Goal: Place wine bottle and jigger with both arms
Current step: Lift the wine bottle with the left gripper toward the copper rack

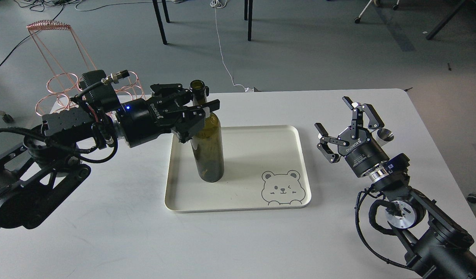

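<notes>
The dark olive-green wine bottle [208,151] stands upright on the left part of a cream tray [261,143]. My left gripper [199,101] reaches in from the left and is shut on the bottle's neck, one finger in front of it and one behind. My right gripper [331,113] is open and empty, hovering over the table right of the tray, fingers pointing up and away. The shiny steel jigger [385,135] stands on the table just behind the right gripper, which hides its lower part.
The tray has a bear drawing [281,188] at its front right corner. A copper wire rack [55,77] stands at the table's back left, behind my left arm. The table's far edge [299,91] lies behind the tray, with chair legs on the floor beyond.
</notes>
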You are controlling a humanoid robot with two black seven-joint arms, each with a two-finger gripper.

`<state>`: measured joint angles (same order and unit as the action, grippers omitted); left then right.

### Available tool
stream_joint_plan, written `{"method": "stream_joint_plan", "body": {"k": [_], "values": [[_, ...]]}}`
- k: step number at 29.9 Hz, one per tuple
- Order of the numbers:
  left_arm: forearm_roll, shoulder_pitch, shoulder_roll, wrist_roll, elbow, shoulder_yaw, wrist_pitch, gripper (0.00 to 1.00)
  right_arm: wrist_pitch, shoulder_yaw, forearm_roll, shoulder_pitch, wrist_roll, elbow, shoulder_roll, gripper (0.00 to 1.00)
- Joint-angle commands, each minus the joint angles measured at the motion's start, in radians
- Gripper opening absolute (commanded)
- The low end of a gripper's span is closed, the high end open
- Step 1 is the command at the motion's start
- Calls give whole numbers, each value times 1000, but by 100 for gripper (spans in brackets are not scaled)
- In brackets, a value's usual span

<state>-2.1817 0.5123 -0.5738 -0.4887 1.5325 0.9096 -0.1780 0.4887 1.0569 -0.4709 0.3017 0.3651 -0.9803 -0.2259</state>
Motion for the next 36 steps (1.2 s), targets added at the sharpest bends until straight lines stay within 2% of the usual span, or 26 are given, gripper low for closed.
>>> {"method": "stream_joint_plan", "body": {"k": [1,8,12,15,18,22,26,36], "values": [[0,0,0,0,0,0,0,23,0,0,0,-1,0,0,0,99],[0,50,-1,0,0,2,-6,21,0,0,0,-1,0,0,0,99],[0,158,-26,0,0,3,-23,22,0,0,0,-3,1,0,-1,99],[72,268,-119,0,-28,2,-72,22,0,0,0,-3,2,0,0,99],[144,353,-184,0,-80,0,-115,22,0,0,0,-3,2,0,-1,99],[161,431,-270,0,-221,0,-172,22,0,0,0,-4,2,0,-1,99],[172,462,-291,0,-317,0,-176,22,0,0,-2,-4,2,0,-1,99],[171,463,-293,0,-459,-24,-167,23,0,0,-3,-9,1,0,-1,99]]}}
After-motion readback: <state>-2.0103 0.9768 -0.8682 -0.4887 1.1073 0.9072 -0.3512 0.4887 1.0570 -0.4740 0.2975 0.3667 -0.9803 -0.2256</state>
